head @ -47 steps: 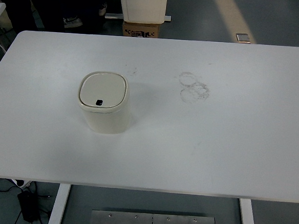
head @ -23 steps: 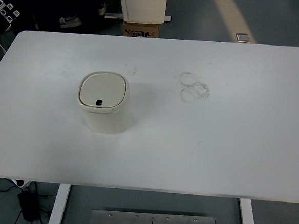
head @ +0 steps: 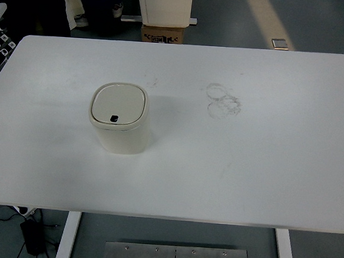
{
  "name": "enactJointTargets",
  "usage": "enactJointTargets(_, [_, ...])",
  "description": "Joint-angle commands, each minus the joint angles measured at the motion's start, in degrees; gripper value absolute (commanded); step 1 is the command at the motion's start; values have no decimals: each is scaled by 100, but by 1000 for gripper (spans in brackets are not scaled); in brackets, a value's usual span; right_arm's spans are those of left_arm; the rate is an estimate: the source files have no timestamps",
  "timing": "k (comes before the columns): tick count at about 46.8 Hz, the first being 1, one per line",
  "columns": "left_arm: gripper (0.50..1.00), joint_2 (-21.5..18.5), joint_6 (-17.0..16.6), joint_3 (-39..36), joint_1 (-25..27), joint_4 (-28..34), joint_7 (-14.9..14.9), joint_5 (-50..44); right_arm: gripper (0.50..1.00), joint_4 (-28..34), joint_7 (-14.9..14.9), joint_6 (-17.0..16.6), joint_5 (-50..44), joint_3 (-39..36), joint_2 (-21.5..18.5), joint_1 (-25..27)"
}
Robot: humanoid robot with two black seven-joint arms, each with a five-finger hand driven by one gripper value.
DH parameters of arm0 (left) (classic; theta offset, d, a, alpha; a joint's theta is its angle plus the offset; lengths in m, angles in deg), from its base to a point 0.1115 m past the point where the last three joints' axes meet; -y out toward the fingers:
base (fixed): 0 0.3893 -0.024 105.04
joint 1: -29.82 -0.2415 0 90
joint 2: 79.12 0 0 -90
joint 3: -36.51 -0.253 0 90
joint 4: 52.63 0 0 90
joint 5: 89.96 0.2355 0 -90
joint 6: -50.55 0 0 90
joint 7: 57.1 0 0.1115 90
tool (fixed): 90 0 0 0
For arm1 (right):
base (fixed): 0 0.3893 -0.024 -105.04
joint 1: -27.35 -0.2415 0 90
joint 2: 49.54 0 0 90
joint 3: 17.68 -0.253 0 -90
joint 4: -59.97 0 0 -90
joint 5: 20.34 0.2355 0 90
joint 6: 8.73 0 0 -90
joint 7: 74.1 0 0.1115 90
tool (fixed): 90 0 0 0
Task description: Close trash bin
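A small cream trash bin [head: 120,123] stands upright on the white table [head: 246,169], left of centre. Its rounded square lid [head: 118,104] lies flat and shut on top, with a small dark button near the lid's front edge. My left gripper shows at the top left edge of the head view; my right hand is out of view.
Faint ring marks [head: 223,100] stain the table right of centre. Beyond the far edge stand a cardboard box [head: 163,34] under a white cabinet [head: 164,4], and a person's legs [head: 71,4] at the top left. Cables [head: 12,212] lie on the floor below the near left corner.
The person behind the table's far left corner has shifted; a pale trouser leg now shows there. The bin and its lid have not moved.
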Motion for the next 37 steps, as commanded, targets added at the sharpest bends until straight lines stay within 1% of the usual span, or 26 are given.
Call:
enactJointTargets(1, [1000,16,0,-1,-131,1,-2,0,991,0,-1,0,0,6,0,-1])
enactJointTargets(8, [1000,86,26,-1,-307,-78,-90,9,991,0,-1,0,0,6,0,-1])
enactJointTargets(14, [1000,86,245,-1,-333,-148,-196,27,991,0,-1,0,0,6,0,-1])
enactJointTargets(16, [1000,86,272,-1,-333,-175,-213,35,991,0,-1,0,0,6,0,-1])
enactJointTargets(32, [1000,86,272,-1,-342,-236,-213,62,991,0,-1,9,0,-3,0,-1])
enactJointTargets(37, [1000,86,272,-10,-342,-236,-213,71,991,0,52,9,-9,6,0,-1])
